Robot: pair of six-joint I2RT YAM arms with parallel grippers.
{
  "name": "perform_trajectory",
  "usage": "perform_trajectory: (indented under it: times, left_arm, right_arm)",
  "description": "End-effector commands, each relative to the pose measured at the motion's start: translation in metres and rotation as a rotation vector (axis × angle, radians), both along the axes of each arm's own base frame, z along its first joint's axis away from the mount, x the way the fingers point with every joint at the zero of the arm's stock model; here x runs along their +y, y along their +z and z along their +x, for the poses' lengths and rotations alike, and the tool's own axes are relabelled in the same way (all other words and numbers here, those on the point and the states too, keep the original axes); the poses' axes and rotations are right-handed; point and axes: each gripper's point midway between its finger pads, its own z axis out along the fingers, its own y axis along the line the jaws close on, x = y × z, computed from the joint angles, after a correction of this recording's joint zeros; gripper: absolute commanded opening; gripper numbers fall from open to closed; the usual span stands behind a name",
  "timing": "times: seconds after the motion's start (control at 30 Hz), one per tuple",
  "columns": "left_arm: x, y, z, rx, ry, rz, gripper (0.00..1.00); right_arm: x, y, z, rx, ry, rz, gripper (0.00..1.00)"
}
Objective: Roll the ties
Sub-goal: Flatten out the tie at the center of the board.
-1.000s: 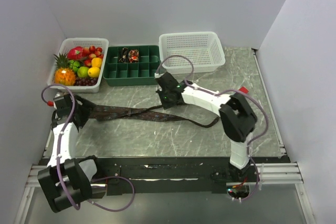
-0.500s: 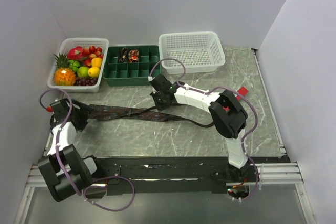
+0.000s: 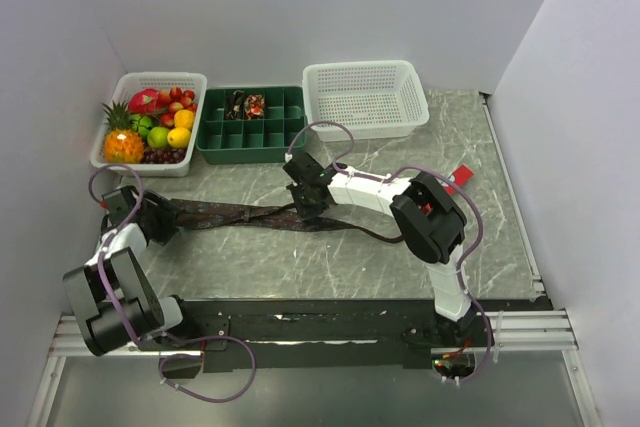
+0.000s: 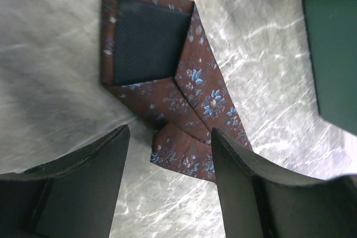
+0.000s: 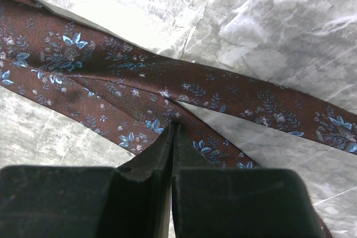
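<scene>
While the tie is lying stretched across the marble table in the top view, running from 9 o'clock to approx. 4 o'clock, both arms are reaching onto it. The left gripper is sitting at the tie's 9 o'clock end and the right gripper is bearing down near its middle. Along the 12 o'clock edge a fruit basket, a green tray and a white basket are standing in a row, left to right. A small red bar is lying at 3 o'clock, well apart from the tie.

Left wrist cam: the gripper's fingers are standing wide apart, gripping nothing. The tie's wide end is lying flat just beyond the tips, lining side up, w/ its point aiming at 11 o'clock. A corner of the tray is showing at 2 o'clock.

Right wrist cam: the fingers are pressing fully together, tips touching the tie where two lengths are crossing. Whether any cloth is nipped between them I can't tell.
</scene>
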Motion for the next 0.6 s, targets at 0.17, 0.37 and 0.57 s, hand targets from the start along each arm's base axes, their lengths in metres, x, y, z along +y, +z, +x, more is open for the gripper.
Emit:
perform_trajectory:
  times: [0.17, 0.37, 0.57]
  left_arm:
    - [-0.015, -0.004, 0.025, -0.021, -0.093, 0.017, 0.46]
    - [-0.012, 0.005, 0.025, -0.041, -0.087, 0.040, 0.20]
    - [-0.004, 0.019, 0.027, -0.049, -0.074, 0.093, 0.09]
  right_arm:
    - [-0.040, -0.026, -0.016, 0.060, -0.047, -0.119, 0.04]
    - [-0.040, -0.028, -0.017, 0.070, -0.049, -0.119, 0.04]
    - [-0.042, -0.029, -0.016, 0.066, -0.051, -0.133, 0.04]
